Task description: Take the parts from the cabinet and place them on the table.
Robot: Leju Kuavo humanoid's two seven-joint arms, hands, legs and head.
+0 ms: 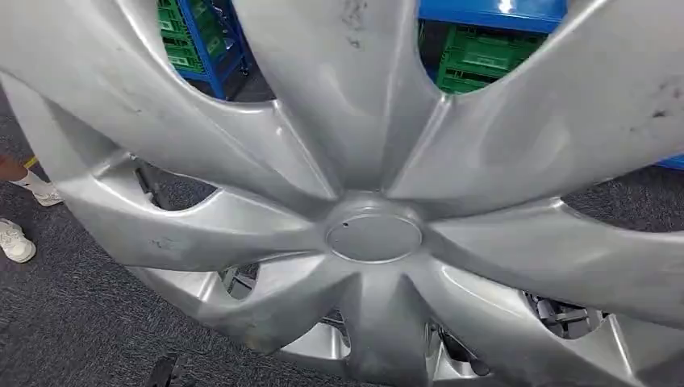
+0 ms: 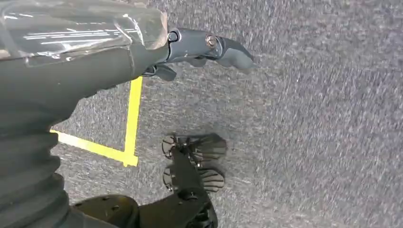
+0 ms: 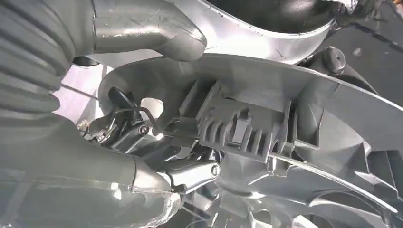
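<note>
A large silver hubcap [image 1: 371, 234] with curved spokes and a round centre cap is held up close in the head view, facing me. In the right wrist view my right hand [image 3: 176, 109] grips the hubcap [image 3: 294, 90] at its rim from behind. The thumb [image 3: 157, 33] lies over one side of the edge and the darker fingers [image 3: 190, 171] are under the ribbed back. My left hand [image 2: 195, 47] hangs over the carpet, holding nothing, with its fingers stretched out.
Blue racks [image 1: 214, 48] with green crates [image 1: 484, 52] stand at the back. A person's feet in white shoes [image 1: 16, 242] are at the left on the dark grey carpet [image 1: 64, 322]. A yellow tape corner [image 2: 128, 142] marks the floor below my left hand.
</note>
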